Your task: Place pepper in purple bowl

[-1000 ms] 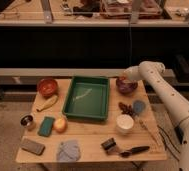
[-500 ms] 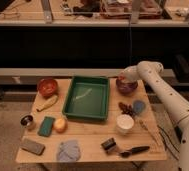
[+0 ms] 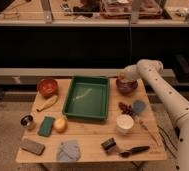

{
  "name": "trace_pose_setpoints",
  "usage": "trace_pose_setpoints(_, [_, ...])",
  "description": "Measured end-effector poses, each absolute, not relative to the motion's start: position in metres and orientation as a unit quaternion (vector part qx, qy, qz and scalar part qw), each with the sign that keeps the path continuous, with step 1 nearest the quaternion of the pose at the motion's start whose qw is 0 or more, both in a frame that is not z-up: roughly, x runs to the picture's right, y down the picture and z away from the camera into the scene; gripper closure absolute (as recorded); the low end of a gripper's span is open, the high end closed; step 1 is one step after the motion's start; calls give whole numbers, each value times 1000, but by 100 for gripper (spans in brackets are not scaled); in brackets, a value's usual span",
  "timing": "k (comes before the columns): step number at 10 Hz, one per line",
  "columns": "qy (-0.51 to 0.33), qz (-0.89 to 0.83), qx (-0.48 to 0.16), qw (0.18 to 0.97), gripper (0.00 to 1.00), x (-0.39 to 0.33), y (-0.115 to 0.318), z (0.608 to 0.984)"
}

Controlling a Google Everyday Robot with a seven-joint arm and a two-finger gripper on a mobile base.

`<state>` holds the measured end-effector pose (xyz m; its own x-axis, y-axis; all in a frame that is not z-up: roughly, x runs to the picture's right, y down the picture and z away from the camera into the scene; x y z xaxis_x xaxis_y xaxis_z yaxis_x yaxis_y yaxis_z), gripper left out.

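Note:
The purple bowl (image 3: 126, 87) stands at the table's back right, just right of the green tray (image 3: 87, 112). My gripper (image 3: 121, 78) hangs at the bowl's back left rim, right above it, on the white arm (image 3: 163, 90) that comes in from the right. A pale green, long, thin thing (image 3: 81, 94), perhaps the pepper, lies inside the tray. A dark red thing (image 3: 124, 107) lies on the table in front of the bowl. I cannot tell whether the gripper holds anything.
An orange-red bowl (image 3: 47, 86) and a banana (image 3: 47, 103) sit at the left. A small can (image 3: 27, 121), green sponge (image 3: 46, 126), orange fruit (image 3: 60, 124), dark bar (image 3: 32, 146), grey cloth (image 3: 68, 150), white cup (image 3: 124, 123), blue thing (image 3: 139, 106) and black tools (image 3: 123, 148) fill the front.

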<state>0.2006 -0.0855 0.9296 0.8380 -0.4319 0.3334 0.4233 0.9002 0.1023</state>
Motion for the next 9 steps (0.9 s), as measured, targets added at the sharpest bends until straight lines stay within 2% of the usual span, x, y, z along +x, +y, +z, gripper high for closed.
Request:
trace_pose_setpoints(3, [-177, -217, 0, 960, 75, 203, -84, 932])
trace_pose_setpoints(4, [-177, -216, 0, 960, 71, 203, -84, 931])
trace_pose_setpoints(9, [-177, -216, 0, 960, 71, 203, -84, 932])
